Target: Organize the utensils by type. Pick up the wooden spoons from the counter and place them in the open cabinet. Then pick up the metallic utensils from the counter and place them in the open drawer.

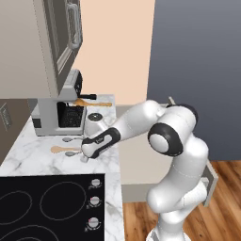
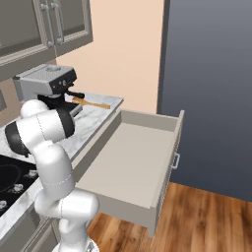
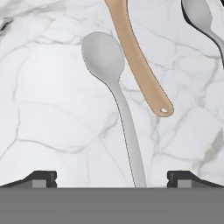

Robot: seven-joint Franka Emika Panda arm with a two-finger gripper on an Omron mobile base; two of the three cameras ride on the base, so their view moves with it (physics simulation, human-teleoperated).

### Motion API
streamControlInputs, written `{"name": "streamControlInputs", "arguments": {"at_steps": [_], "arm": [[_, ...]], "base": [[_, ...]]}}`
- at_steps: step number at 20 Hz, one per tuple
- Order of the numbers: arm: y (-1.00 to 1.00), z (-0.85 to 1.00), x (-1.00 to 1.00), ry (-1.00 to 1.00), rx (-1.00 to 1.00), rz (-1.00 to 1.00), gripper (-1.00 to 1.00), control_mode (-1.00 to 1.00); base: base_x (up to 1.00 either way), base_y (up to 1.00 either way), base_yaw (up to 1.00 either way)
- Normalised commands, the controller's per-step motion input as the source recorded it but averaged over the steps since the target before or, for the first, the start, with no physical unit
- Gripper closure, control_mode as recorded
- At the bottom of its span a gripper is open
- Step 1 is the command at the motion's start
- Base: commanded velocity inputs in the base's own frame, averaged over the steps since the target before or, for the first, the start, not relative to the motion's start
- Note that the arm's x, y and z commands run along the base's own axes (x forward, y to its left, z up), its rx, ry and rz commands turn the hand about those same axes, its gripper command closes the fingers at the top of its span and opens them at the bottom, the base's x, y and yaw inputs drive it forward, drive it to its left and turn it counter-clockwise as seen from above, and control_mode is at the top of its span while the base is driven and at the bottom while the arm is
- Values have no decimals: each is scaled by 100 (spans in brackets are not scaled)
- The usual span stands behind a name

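Little of the task appears done: the drawer is seen bare inside, and spoons are still spread on the counter. One wooden spoon lies by the cooktop, another near the coffee machine. The gripper is held low over the marble with its tips spread wide, nothing pinched. A metal spoon lies between them, its handle running toward the camera, the wooden handle just beside it. A second metal spoon is seen farther off.

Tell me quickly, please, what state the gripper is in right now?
Gripper: open and empty, jaws spread wide over a metal spoon lying on the counter.
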Motion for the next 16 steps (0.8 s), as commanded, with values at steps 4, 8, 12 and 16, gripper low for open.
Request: {"name": "streamControlInputs", "arguments": {"at_steps": [4,8,12,16], "arm": [[13,-24,17,0,0,0,-100,-100],[11,-23,26,0,0,0,-100,-100],[5,-17,36,0,0,0,-100,-100],[13,-34,27,0,0,0,-100,-100]], "base": [[0,0,0],[0,0,0],[0,0,0],[0,0,0]]}}
